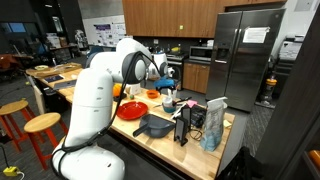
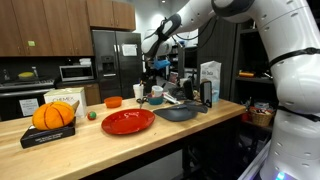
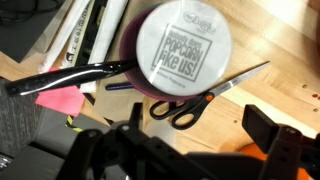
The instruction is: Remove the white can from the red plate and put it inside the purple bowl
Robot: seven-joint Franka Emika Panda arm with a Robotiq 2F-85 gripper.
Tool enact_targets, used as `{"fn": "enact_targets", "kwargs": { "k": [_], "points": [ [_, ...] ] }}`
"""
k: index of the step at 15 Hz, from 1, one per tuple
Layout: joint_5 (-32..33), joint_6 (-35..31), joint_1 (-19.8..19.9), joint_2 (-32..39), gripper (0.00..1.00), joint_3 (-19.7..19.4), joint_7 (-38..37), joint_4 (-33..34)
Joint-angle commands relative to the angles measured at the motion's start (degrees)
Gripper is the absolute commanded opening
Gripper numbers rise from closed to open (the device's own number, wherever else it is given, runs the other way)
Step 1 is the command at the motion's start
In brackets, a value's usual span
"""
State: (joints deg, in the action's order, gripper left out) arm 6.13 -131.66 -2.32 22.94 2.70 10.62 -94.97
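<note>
In the wrist view the white can [image 3: 183, 48] stands upright inside the purple bowl [image 3: 129, 62], its printed round top facing the camera and the bowl's dark rim showing around it. My gripper [image 3: 200, 140] hangs above, open, with nothing between its fingers [image 3: 270, 135]. In an exterior view the gripper [image 2: 150, 76] is over the can [image 2: 157, 96], well away from the red plate [image 2: 127, 121], which lies bare near the counter's front. The red plate [image 1: 130, 110] also shows in an exterior view, beside the arm.
Black-handled scissors [image 3: 190, 100] lie right next to the bowl on the wooden counter. A dark grey pan [image 2: 178, 113], an orange bowl [image 2: 114, 102], a white cup [image 2: 140, 91] and a carton [image 2: 209, 82] stand nearby. A pumpkin [image 2: 54, 115] sits on a box.
</note>
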Motion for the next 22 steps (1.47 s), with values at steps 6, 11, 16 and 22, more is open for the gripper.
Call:
{"fn": "enact_targets", "kwargs": {
  "k": [6, 11, 16, 22],
  "points": [
    [1.8, 2.2, -1.8, -1.9, 1.00, 0.1, -0.5, 2.7],
    [4.1, 3.7, -4.1, -4.3, 1.00, 0.1, -2.7, 2.8],
    [8.7, 4.8, -6.7, -8.0, 1.00, 0.1, -7.0, 0.9],
    [11.5, 4.1, -8.5, -13.7, 1.00, 1.1, -11.1, -4.3]
  ]
}}
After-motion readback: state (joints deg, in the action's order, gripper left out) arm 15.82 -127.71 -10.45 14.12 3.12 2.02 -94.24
